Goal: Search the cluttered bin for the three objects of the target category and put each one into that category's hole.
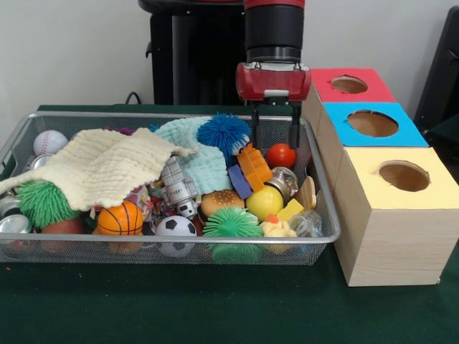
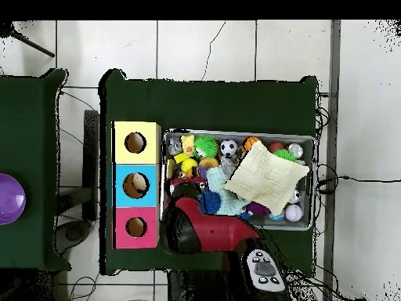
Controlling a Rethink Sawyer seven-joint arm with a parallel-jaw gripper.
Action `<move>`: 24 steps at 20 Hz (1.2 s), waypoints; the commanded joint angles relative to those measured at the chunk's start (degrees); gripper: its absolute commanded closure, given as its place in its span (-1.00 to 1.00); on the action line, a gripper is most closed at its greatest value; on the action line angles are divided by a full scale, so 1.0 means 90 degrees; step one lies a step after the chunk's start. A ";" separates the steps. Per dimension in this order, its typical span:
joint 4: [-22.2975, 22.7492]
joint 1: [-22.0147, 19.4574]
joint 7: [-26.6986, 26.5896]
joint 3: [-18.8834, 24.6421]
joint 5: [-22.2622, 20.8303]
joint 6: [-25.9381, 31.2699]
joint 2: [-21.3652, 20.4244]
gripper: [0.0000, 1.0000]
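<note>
A wire bin [image 1: 326, 215] on a green table holds mixed toys: baseball [image 1: 49, 142], basketball [image 1: 120, 218], soccer ball [image 1: 176, 228], red ball [image 1: 281, 155], yellow ball [image 1: 264, 203], spiky balls, a burger, blocks. A cream cloth [image 1: 100, 168] covers part of the pile. The gripper [image 1: 275, 143] hangs at the bin's far right end, just behind the red ball, jaws apart and empty. 3 boxes [image 1: 391, 215] with holes stand beside the bin. Risks: the cloth may hide targets, and crowded neighbours could snag the jaws or make round balls roll away.
</note>
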 commanded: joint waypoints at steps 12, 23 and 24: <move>0.0317 0.1114 0.2011 -0.0411 0.1449 -0.1686 0.0578 -1.00; -0.0372 0.1306 0.1213 -0.0974 0.1270 -0.1171 0.0679 -1.00; -0.0393 0.1292 0.1210 -0.0973 0.1231 -0.1133 0.0624 -1.00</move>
